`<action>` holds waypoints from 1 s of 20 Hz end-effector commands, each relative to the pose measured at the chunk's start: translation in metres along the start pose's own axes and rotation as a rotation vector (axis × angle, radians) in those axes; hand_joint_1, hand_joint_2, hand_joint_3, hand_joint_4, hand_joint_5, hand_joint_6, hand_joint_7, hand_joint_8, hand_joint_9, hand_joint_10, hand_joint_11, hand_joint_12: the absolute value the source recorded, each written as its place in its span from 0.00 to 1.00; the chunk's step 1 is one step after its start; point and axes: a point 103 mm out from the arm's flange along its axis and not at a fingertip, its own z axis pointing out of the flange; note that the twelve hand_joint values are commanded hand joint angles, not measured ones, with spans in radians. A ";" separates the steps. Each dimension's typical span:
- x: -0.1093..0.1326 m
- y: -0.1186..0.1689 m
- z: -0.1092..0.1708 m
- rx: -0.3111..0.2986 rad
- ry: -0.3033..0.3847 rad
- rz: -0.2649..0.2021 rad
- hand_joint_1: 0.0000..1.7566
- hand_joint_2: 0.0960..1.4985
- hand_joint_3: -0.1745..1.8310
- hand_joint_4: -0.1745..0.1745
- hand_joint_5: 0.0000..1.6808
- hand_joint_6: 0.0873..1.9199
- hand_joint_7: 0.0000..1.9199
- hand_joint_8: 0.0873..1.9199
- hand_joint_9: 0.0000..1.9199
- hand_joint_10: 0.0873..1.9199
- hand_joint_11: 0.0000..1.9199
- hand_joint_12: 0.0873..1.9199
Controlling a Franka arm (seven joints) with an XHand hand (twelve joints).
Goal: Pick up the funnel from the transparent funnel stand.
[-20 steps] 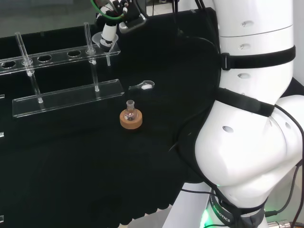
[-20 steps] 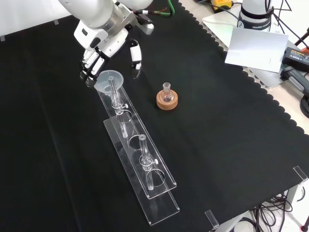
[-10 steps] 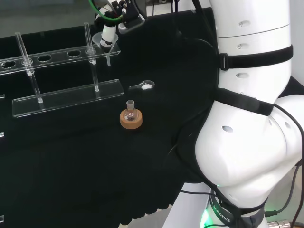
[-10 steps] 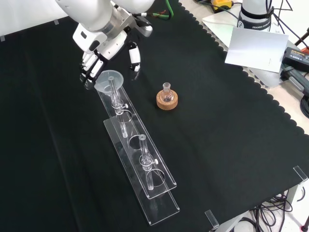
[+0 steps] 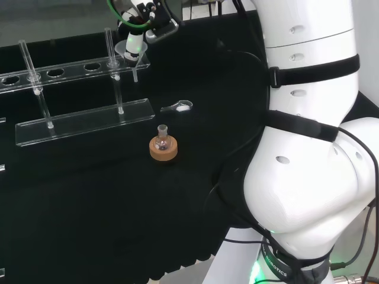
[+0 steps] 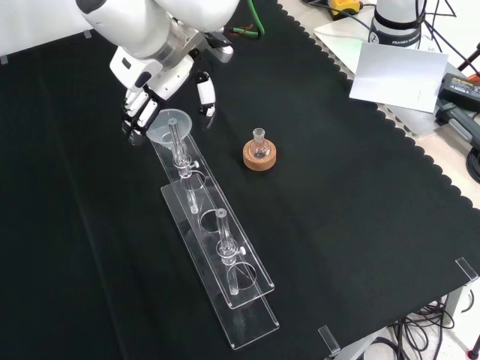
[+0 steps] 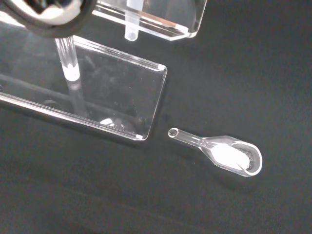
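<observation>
1. Hovering at the far end of the transparent funnel stand [image 6: 214,247], the hand [image 6: 154,86] has its fingers [image 6: 139,112] spread and relaxed, with the thumb [image 6: 204,94] held apart from them on the other side; it holds nothing.
2. In the front view the fingers hang just left of the funnel [image 6: 171,126] and the thumb just right of it, so the funnel's wide mouth sits between them; whether any fingertip touches the rim cannot be told.
3. The funnel sits upright in the end hole of the stand's upper shelf, its stem pointing down through the hole towards the stand's base plate. In the head view the funnel [image 5: 131,54] is at the stand's right end, directly under the hand [image 5: 135,42].
4. The stand [image 5: 83,121] is clear plastic: a flat base plate, thin upright posts and an upper shelf pierced with a row of round holes. The holes away from the funnel are vacant.
5. In the wrist view the stand's base-plate corner [image 7: 122,92] and one post are close, with the funnel's stem tip [image 7: 130,33] poking below the shelf.
6. Near that corner of the stand, a small clear glass scoop [image 7: 219,152] lies on the cloth with white powder in its bowl; in the head view the scoop [image 5: 177,107] lies just right of the stand's base plate.
7. Near the stand, on its arm side, a small round flask [image 6: 259,146] stands upright on a cork ring [image 6: 259,157].
8. Everything rests on the black cloth [image 6: 360,195].
</observation>
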 end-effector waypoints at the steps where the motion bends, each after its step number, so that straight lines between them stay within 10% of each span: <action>1: 0.001 0.007 0.004 0.018 -0.009 -0.001 0.44 0.35 0.34 0.72 0.10 0.00 0.01 0.26 0.11 0.44 0.24 0.76; 10: -0.003 0.010 0.008 0.007 -0.026 0.014 0.42 0.36 0.36 0.69 0.12 0.00 0.04 0.28 0.19 0.40 0.26 0.73; 20: -0.005 -0.003 -0.006 -0.268 -0.042 0.059 0.39 0.46 0.33 0.51 0.43 0.06 0.44 0.29 0.55 0.19 0.37 0.63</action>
